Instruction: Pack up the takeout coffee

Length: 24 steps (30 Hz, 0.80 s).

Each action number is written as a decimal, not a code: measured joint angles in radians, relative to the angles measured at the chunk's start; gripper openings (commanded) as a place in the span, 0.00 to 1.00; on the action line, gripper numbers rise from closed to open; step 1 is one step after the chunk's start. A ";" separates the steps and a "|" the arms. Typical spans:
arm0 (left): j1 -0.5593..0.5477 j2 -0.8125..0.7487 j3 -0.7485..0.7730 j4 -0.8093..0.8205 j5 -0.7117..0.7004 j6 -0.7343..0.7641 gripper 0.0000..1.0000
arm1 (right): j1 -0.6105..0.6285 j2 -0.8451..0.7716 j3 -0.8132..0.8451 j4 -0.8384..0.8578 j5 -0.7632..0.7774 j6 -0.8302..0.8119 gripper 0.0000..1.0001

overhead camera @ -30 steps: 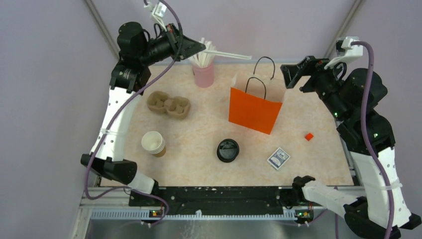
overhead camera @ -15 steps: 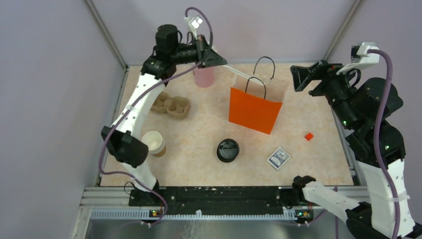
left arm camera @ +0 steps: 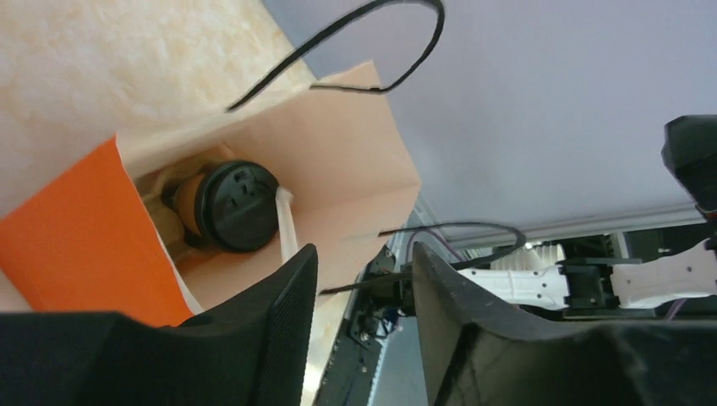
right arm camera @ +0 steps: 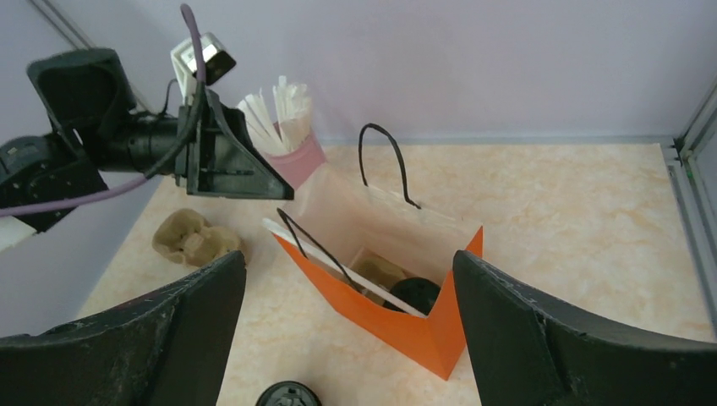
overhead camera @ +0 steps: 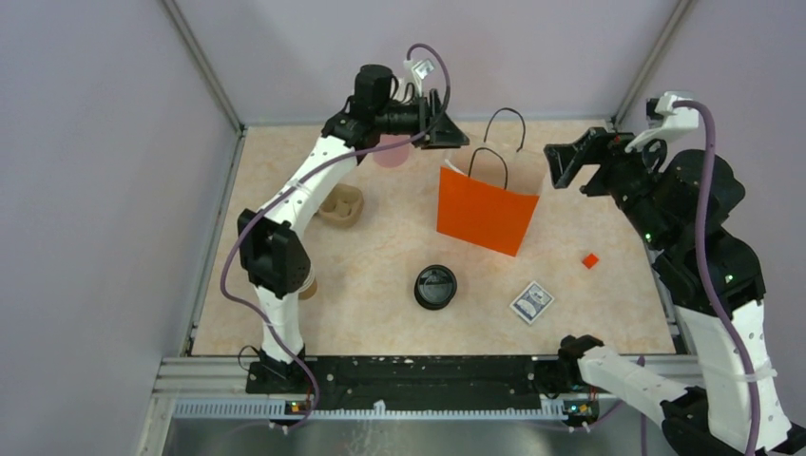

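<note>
The takeout coffee [left arm camera: 228,207], a brown cup with a black sip lid, lies inside the orange bag [overhead camera: 485,214], and its lid [right arm camera: 418,294] also shows in the right wrist view. A white straw [left arm camera: 286,224] rests in the bag beside it, slanting up to the bag's left rim [right arm camera: 338,266]. My left gripper [overhead camera: 454,138] hovers over the bag's left rim, open [left arm camera: 363,271] with nothing between its fingers. My right gripper [overhead camera: 570,163] hangs to the right of the bag and faces it. It stands wide open [right arm camera: 347,279] and empty.
A pink cup of white straws [overhead camera: 390,152] stands behind the left gripper. A cardboard cup carrier [overhead camera: 340,206] lies to the left. A loose black lid [overhead camera: 435,287], a card pack [overhead camera: 531,302] and a small red block [overhead camera: 590,260] lie in front of the bag.
My left arm swung right from the straw cup to above the bag with a straw. Its jaws opened and the straw now lies in the bag. The right gripper shifted slightly.
</note>
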 measured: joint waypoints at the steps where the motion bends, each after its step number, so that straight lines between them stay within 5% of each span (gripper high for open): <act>1: 0.000 0.006 0.018 -0.012 0.000 0.010 0.94 | 0.000 0.003 0.000 -0.010 0.000 0.002 0.94; 10: 0.048 0.043 0.253 -0.097 -0.035 0.064 0.99 | 0.000 0.097 0.019 -0.167 0.058 0.127 0.96; 18: 0.105 -0.081 0.250 -0.218 -0.241 0.193 0.99 | 0.000 0.122 0.024 -0.217 0.066 0.188 0.96; 24: 0.098 -0.367 0.094 -0.225 -0.409 0.299 0.99 | 0.000 0.114 0.058 -0.187 0.002 0.189 0.97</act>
